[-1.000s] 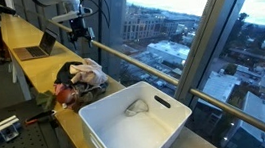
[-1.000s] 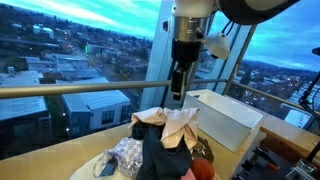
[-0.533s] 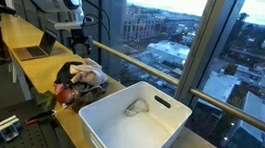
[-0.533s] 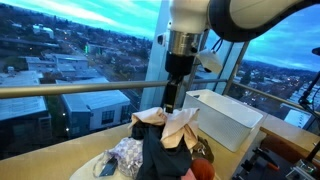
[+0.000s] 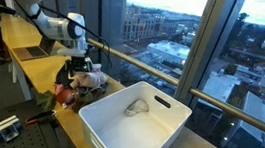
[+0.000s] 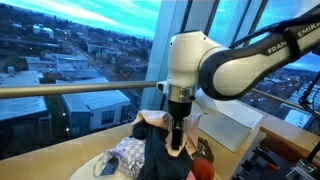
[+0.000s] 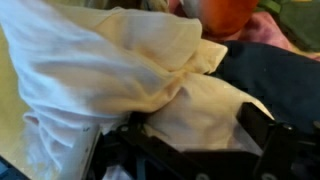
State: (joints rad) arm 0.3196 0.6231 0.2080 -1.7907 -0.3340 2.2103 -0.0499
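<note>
A heap of clothes [image 5: 79, 83] lies on the wooden counter [image 5: 24, 71]. On top of the heap is a cream cloth [image 7: 140, 65], also seen in an exterior view as the cream cloth [image 6: 183, 128]. My gripper [image 7: 195, 128] is lowered onto the heap and stands open, its dark fingers [image 7: 268, 128] wide apart on either side of a fold of the cream cloth. In both exterior views the gripper [image 5: 84, 67] [image 6: 176, 147] points straight down into the pile. A dark garment [image 7: 272, 75] lies beside the cream cloth, and something orange [image 7: 226, 12] lies beyond it.
A white bin [image 5: 170, 122] with one crumpled grey cloth [image 5: 136, 108] inside stands on the counter next to the heap; the bin [image 6: 232, 122] shows behind the arm. A laptop [image 5: 37, 51] sits farther along the counter. A window rail [image 6: 70, 90] runs behind the counter.
The arm has come down from well above the heap until the open gripper rests in the clothes. The jaws have stayed wide apart.
</note>
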